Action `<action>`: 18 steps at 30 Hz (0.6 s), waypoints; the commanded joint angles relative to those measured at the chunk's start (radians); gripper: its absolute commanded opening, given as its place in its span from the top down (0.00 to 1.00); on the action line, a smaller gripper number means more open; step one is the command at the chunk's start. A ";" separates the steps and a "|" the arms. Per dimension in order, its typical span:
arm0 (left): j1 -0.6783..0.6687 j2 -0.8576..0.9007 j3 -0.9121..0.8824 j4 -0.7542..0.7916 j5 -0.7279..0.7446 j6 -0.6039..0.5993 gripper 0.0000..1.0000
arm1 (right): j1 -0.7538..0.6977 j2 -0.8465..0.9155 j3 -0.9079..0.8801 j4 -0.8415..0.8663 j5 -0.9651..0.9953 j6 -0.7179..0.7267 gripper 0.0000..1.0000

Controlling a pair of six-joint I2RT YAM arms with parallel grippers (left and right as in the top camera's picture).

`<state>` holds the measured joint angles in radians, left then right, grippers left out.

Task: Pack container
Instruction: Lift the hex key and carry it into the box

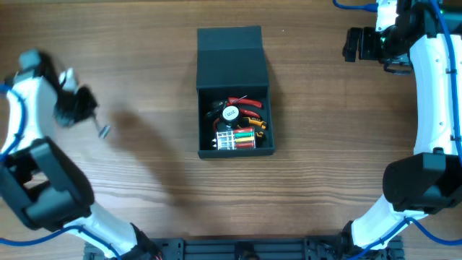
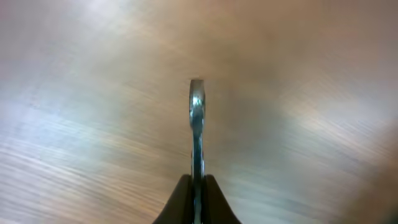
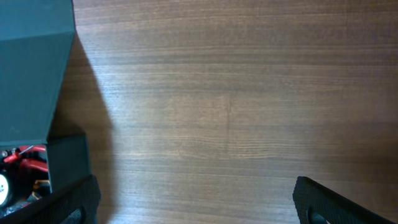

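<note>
The dark teal-grey container [image 1: 234,148] stands open at the table's middle, its flap lid [image 1: 231,58] folded back. Inside lie red-handled pliers [image 1: 244,105], a round white tape measure [image 1: 231,113] and a set of coloured bits [image 1: 238,139]. My left gripper [image 1: 92,119] is at the far left, above the table, shut on a thin metal wrench [image 2: 197,134] that sticks out forward between the fingers [image 2: 197,199]. My right gripper [image 1: 351,43] is at the far right back, open and empty. The right wrist view shows the container's corner [image 3: 65,162] and lid [image 3: 31,74] at its left edge.
Bare wooden tabletop [image 1: 346,144] lies around the container on all sides. The arm bases stand at the front edge [image 1: 238,249].
</note>
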<state>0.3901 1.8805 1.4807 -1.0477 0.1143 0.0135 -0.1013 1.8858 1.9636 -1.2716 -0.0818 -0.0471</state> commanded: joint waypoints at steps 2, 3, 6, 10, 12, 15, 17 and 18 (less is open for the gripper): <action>-0.238 -0.060 0.254 -0.104 0.054 0.142 0.96 | -0.001 -0.008 -0.005 0.002 -0.013 0.002 0.00; -0.291 -0.060 0.291 -0.112 0.053 0.182 0.96 | -0.001 -0.008 -0.005 0.002 -0.013 0.002 0.00; -0.453 -0.060 0.362 -0.116 0.053 0.358 0.96 | -0.001 -0.008 -0.005 0.002 -0.013 0.001 0.00; -0.663 -0.059 0.372 -0.099 0.053 0.648 0.96 | -0.001 -0.008 -0.005 0.002 -0.013 0.000 0.00; -0.740 -0.056 0.372 -0.098 0.053 0.757 0.96 | -0.001 -0.008 -0.005 0.002 -0.012 -0.003 0.00; -0.849 -0.055 0.372 -0.097 0.053 0.880 0.96 | -0.001 -0.008 -0.005 0.002 -0.012 -0.003 0.00; -0.902 -0.055 0.371 -0.098 0.053 0.900 0.96 | -0.001 -0.008 -0.005 0.002 -0.012 -0.006 0.00; -0.921 -0.055 0.371 -0.099 0.053 0.900 0.96 | -0.001 -0.008 -0.005 0.002 -0.012 -0.006 0.00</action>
<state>-0.4652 1.8435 1.8393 -1.1450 0.1547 0.7425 -0.1013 1.8858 1.9636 -1.2713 -0.0818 -0.0471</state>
